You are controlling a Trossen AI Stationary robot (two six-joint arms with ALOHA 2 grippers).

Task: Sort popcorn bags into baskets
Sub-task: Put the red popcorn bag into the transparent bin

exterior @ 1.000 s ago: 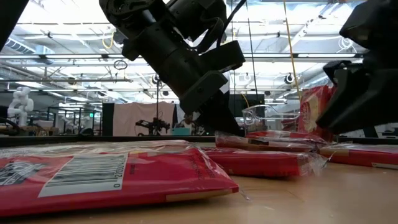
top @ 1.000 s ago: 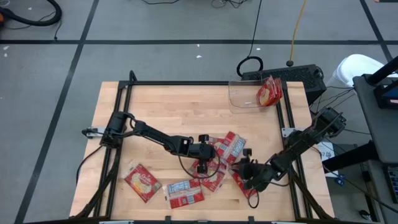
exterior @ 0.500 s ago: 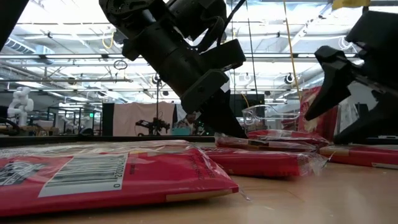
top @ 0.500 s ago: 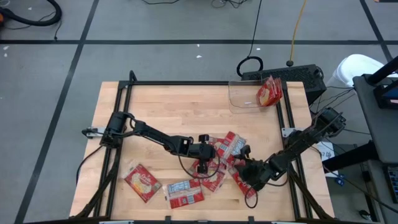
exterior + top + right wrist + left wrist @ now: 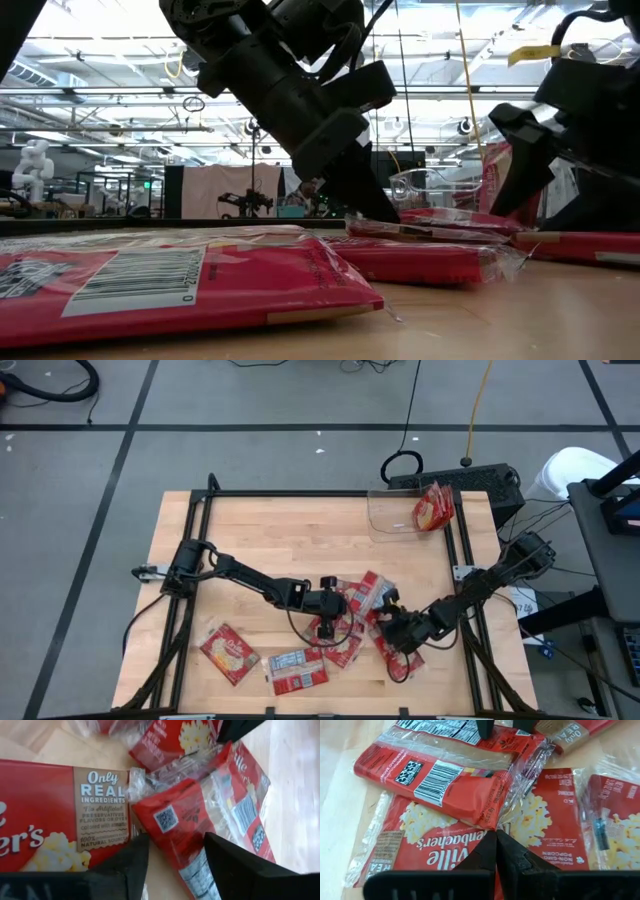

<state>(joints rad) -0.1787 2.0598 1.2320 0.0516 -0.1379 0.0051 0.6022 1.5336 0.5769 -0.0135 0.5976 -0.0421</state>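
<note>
The popcorn bags (image 5: 355, 622) lie heaped at the table's middle near edge, two more (image 5: 265, 659) to the left and several in the clear bin (image 5: 392, 520) at the far right; light, flat and slick in crinkly wrap, they look best pinched at a free edge. The left gripper (image 5: 330, 630), fingers closed, presses down on the heap without visibly holding anything, while the right gripper (image 5: 392, 628), fingers apart, straddles a bag's corner (image 5: 172, 817). Overlaps hide how many bags lie beneath.
</note>
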